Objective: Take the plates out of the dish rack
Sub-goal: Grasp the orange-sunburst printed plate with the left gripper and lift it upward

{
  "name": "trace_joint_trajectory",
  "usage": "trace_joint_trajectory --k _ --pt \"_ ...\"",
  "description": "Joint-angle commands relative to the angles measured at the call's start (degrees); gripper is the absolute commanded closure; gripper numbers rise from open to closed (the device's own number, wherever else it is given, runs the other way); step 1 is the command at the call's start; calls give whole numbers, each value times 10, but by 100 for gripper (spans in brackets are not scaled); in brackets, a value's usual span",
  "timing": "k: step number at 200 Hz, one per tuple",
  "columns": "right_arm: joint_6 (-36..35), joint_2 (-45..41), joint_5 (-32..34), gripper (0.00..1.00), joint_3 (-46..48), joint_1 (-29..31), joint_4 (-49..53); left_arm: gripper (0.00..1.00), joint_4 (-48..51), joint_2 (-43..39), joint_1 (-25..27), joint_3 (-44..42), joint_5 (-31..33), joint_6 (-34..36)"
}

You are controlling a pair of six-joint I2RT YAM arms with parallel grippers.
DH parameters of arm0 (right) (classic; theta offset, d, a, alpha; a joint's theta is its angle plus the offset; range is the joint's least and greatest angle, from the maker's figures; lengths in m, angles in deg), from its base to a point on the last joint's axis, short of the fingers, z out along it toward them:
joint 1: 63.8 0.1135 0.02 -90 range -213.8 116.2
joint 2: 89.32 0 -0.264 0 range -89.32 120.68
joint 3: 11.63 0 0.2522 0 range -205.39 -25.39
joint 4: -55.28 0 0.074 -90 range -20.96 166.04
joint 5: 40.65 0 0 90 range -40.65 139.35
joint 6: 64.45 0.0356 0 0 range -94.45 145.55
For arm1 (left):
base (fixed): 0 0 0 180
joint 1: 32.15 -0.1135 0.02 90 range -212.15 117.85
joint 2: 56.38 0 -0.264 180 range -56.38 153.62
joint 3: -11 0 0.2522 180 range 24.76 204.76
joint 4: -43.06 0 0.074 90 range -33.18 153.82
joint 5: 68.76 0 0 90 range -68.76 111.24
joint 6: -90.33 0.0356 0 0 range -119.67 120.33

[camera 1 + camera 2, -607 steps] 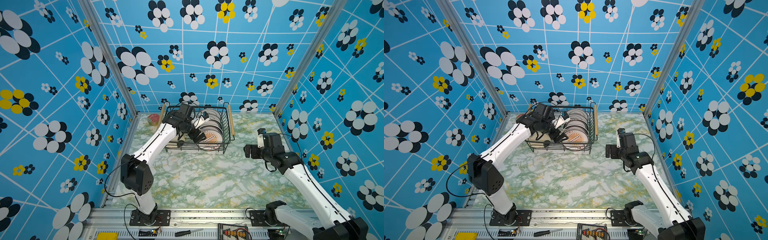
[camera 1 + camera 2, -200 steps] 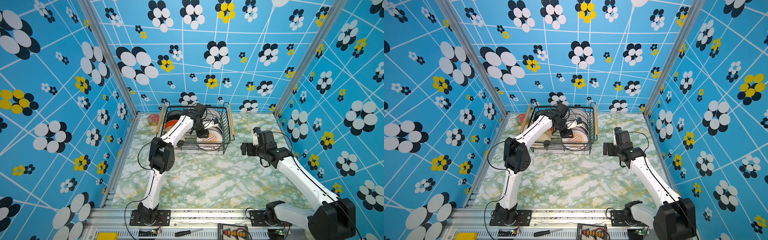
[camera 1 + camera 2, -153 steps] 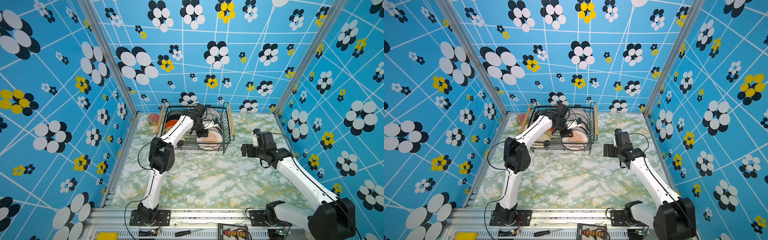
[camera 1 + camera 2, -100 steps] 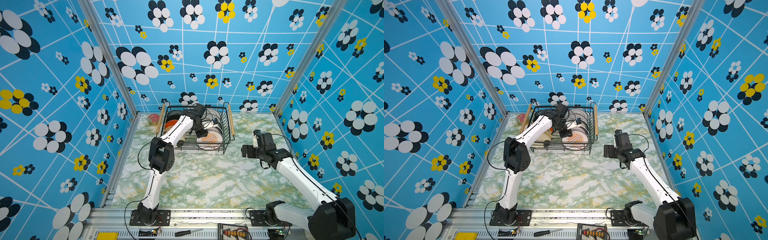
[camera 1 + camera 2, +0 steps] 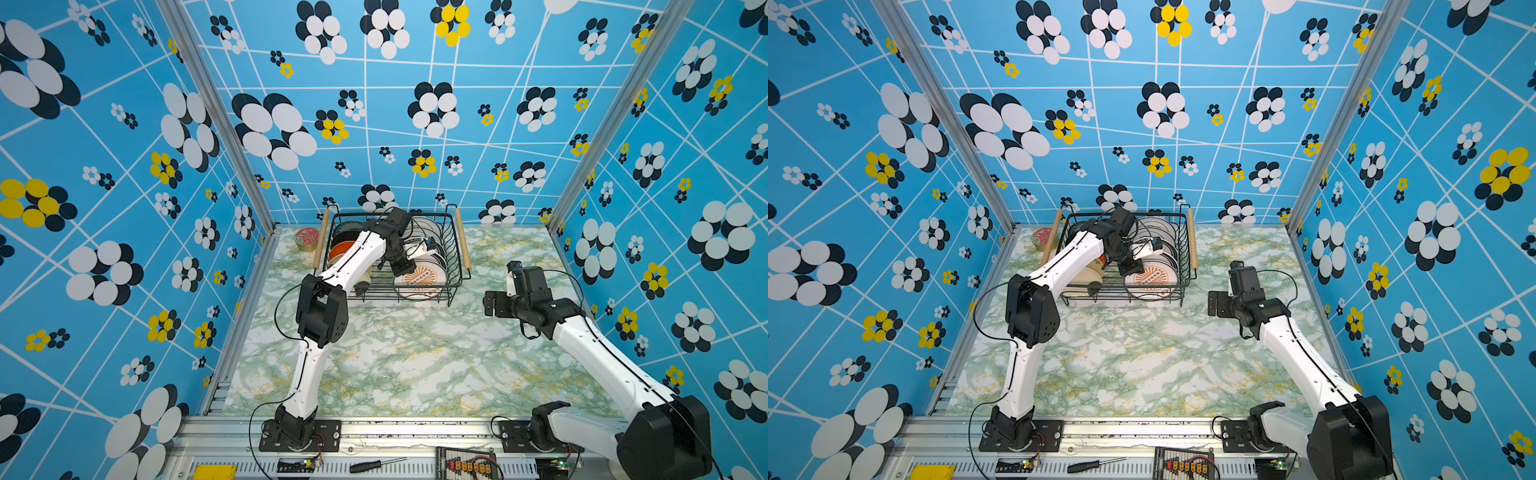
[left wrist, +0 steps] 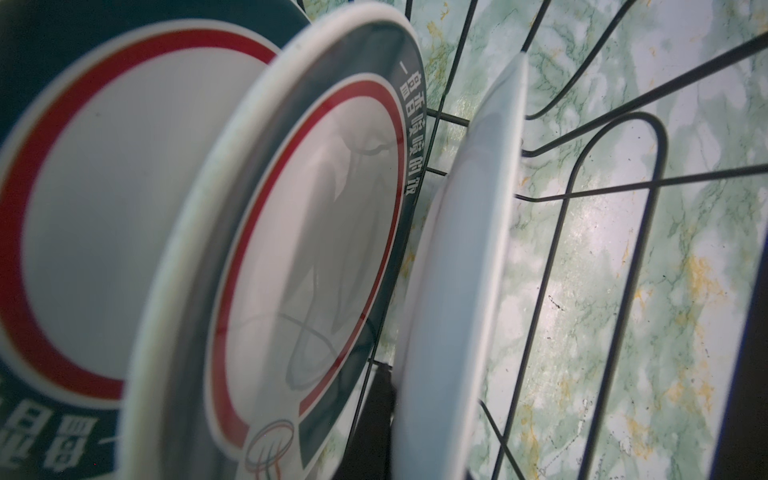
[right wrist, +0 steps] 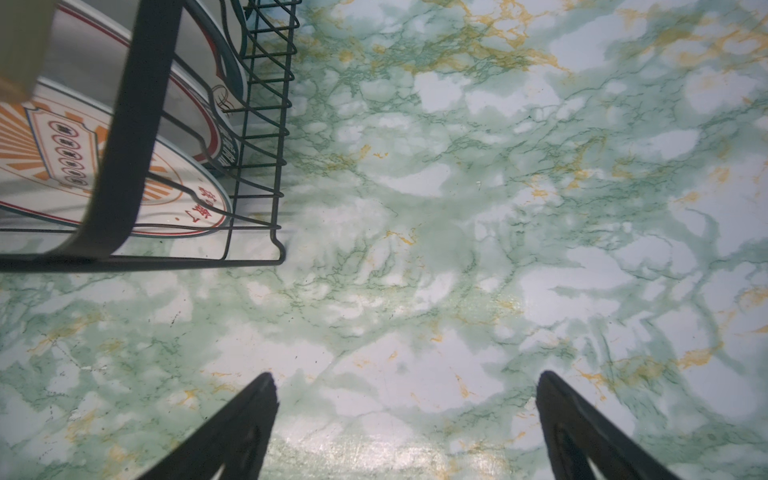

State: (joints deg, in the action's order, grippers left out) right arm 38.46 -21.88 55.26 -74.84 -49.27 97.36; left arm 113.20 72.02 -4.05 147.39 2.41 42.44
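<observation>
The black wire dish rack [image 5: 458, 266] [image 5: 1185, 266] stands at the back of the table with several plates upright in it. My left gripper [image 5: 404, 268] [image 5: 1128, 266] reaches into it and is shut on the rim of the front plate [image 5: 422, 277] [image 5: 1150, 279], white with an orange sunburst. In the left wrist view this plate [image 6: 465, 270] shows edge-on, with one dark finger [image 6: 378, 415] against its back; the other finger is hidden. Behind it stand plates with red rings [image 6: 316, 232]. My right gripper [image 7: 405, 399] [image 5: 496, 303] hangs open over bare table, right of the rack.
A small red-lidded tin [image 5: 306, 237] [image 5: 1042, 237] sits left of the rack by the wall. Orange, black and cream plates [image 5: 343, 251] fill the rack's left half under my left arm. The rack's front corner [image 7: 278, 249] lies near the right gripper. Marbled tabletop [image 5: 415, 357] spreads in front.
The left gripper's jaws have closed onto the front plate's rim. The left gripper has moved down; the right has shifted only a little.
</observation>
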Motion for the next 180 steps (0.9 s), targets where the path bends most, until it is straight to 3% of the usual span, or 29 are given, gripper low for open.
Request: trace_joint_trajectory --k 1,69,180 --pt "8 -9 8 1 2 -3 12 100 43 -14 -2 -9 15 0" --pt "8 -4 8 1 -9 -3 8 100 48 -47 -1 -1 35 0" --pt "1 7 9 1 -40 -3 20 100 92 -105 11 29 4 -18"
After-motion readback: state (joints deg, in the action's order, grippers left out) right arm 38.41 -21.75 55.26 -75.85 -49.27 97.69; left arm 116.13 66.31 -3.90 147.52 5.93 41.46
